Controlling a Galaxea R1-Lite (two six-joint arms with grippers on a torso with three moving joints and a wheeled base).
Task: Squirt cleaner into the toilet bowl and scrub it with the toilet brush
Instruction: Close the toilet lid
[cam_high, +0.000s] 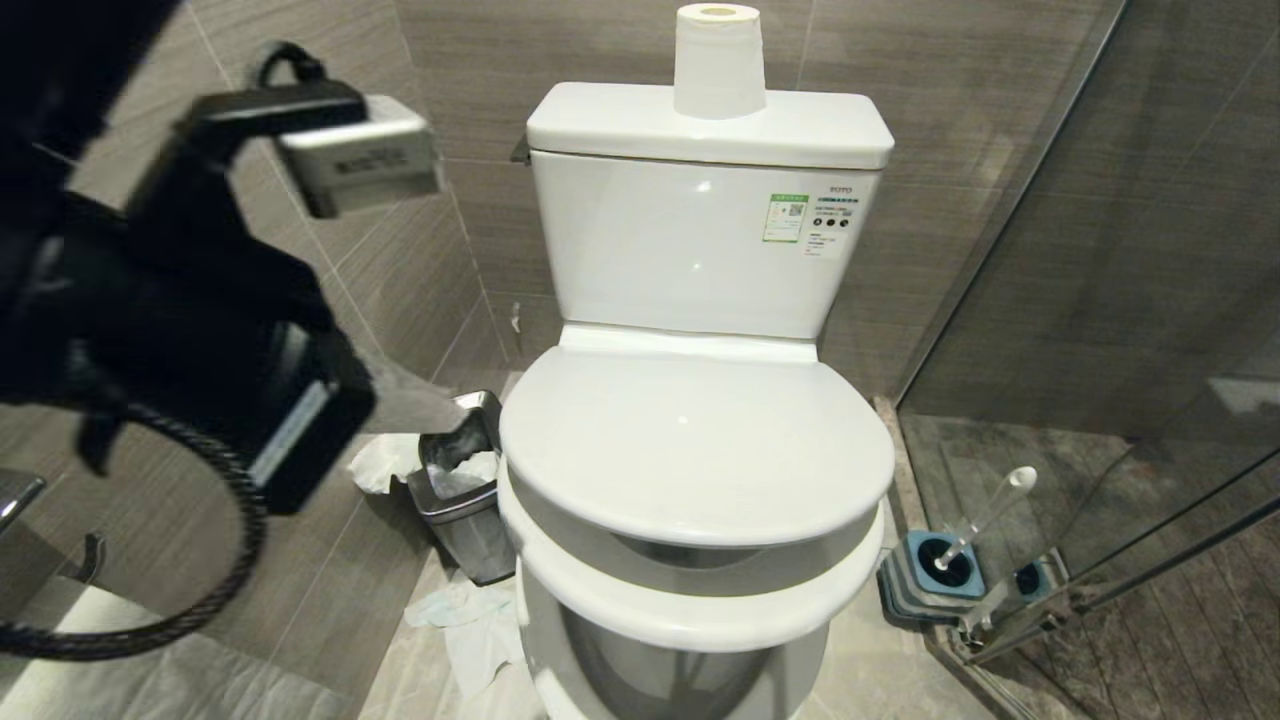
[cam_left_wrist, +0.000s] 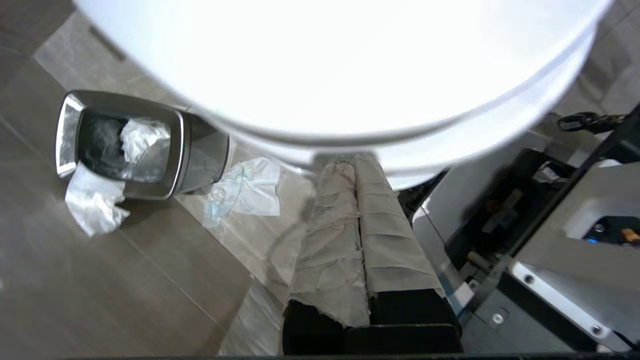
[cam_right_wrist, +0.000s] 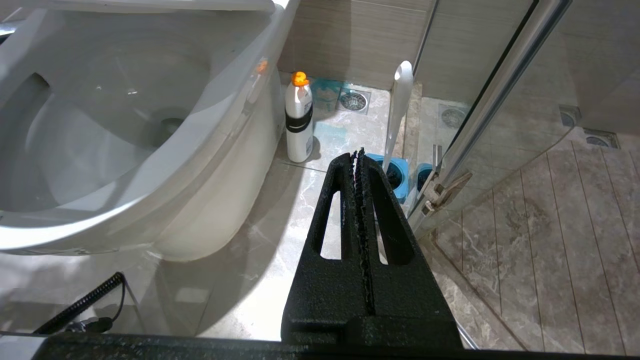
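Toilet with lid (cam_high: 690, 440) and seat both partly raised, so the toilet bowl (cam_right_wrist: 90, 125) is partly covered from above and shows in the head and right wrist views, from below the seat, white and with no blue tint visible. Principal risk: any cleaner squirted now would land on the partly raised lid rather than in the bowl; the lid must be raised fully first, and its smooth, glossy rim offers little purchase, so closed fingers could slip off it or let it drop back. A second risk is the loose cable (cam_high: 200, 590) hanging from the left arm, which could snag as the arm swings. The left gripper (cam_left_wrist: 356, 170), its fingers wrapped in pale cloth and pressed together on nothing, is raised at the scene's left and points toward the underside of the lid's near rim. The right gripper (cam_right_wrist: 359, 155) hangs low at the right, jaws closed and empty. The toilet brush (cam_high: 985, 515) stands in its blue holder (cam_high: 935, 575) on the floor right of the toilet; a white bottle (cam_right_wrist: 299, 120) with an orange cap stands near it beside the pedestal. A steel bin (cam_high: 465, 490) sits at left.
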